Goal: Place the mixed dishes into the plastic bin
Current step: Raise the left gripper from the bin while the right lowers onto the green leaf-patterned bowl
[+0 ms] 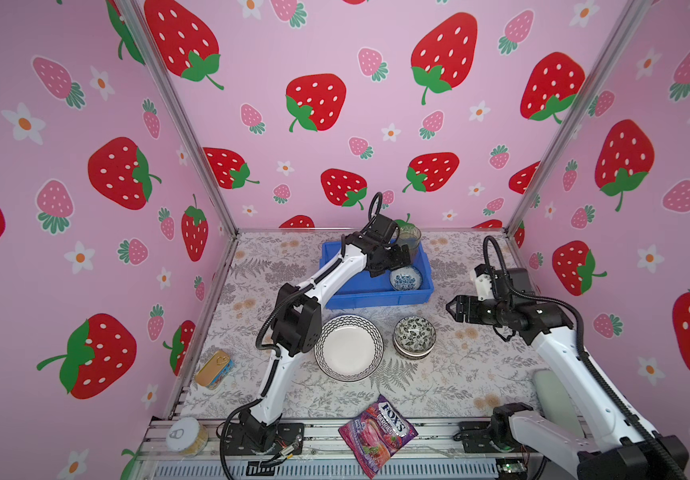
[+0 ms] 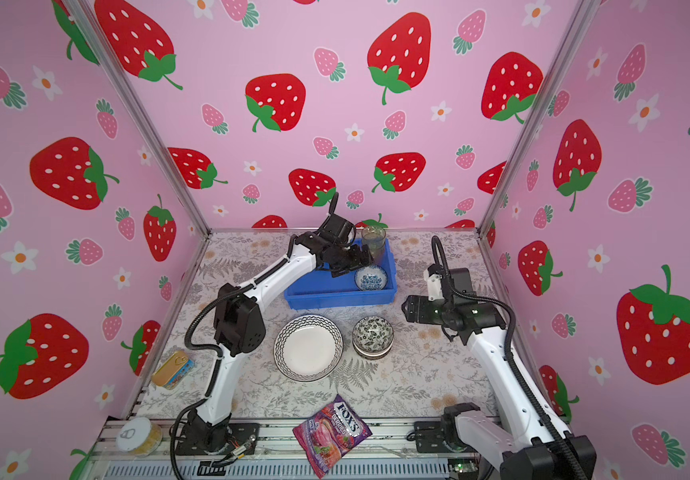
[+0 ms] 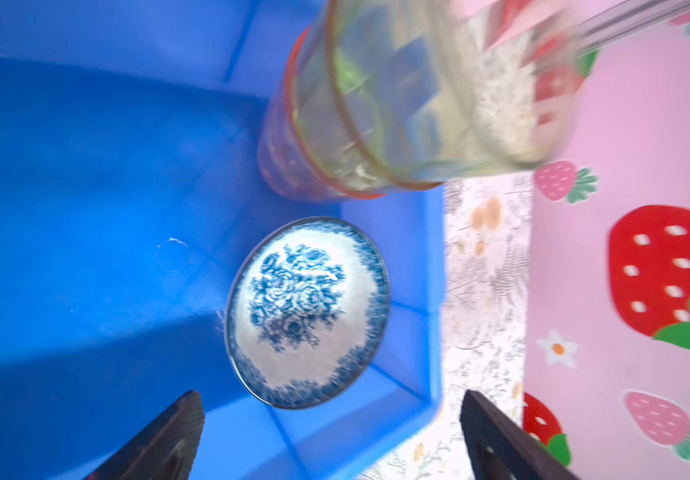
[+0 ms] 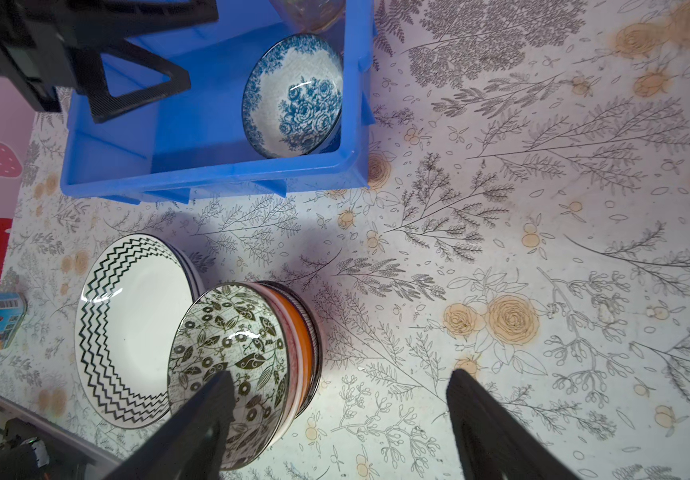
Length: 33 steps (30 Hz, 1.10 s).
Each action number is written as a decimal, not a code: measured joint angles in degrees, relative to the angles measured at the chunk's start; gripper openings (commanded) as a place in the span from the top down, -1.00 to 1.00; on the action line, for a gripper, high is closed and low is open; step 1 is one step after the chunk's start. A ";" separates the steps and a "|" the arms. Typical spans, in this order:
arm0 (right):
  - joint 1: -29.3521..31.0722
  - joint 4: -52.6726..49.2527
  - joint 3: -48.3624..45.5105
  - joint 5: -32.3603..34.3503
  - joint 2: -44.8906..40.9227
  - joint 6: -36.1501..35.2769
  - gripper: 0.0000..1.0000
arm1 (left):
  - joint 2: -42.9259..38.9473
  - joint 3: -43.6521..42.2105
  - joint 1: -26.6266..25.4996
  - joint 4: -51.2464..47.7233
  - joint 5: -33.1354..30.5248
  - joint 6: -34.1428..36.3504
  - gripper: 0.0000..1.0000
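The plastic bin [image 1: 376, 300] is sitting at the far middle of the table [image 1: 459, 382] in both top views, holding a blue-flowered bowl [image 1: 405, 277] in its near right corner and tinted glasses [image 1: 409, 237] in its far right corner, its left half lying open. The left wrist view is showing the glasses nested and the left gripper [image 3: 330, 395] spread wide, empty, above the bowl. The right wrist view is revealing orange and striped bowls stacked under the leaf-patterned bowl [image 4: 227, 357], just beside the zigzag-rimmed plate [image 4: 135, 328], with the right gripper [image 4: 339, 374] hanging parted and empty over bare tabletop.
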 measured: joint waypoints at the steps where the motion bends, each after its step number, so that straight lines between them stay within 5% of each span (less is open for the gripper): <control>1: 1.11 0.28 -0.31 0.20 0.20 0.46 -0.64 | -0.96 -0.13 -0.07 0.02 -0.11 0.15 -0.98; 12: 14.38 3.21 -3.28 6.43 5.84 7.23 -0.50 | -15.34 -13.81 -0.11 1.03 -2.14 1.03 -0.98; 28: 17.11 6.64 -5.35 9.81 9.64 11.02 0.36 | -32.81 -36.52 1.33 6.23 -3.58 -1.01 -0.98; 33: 17.18 7.10 -5.49 9.79 10.38 11.19 0.41 | -33.38 -38.80 1.42 7.06 -3.61 -1.46 -0.98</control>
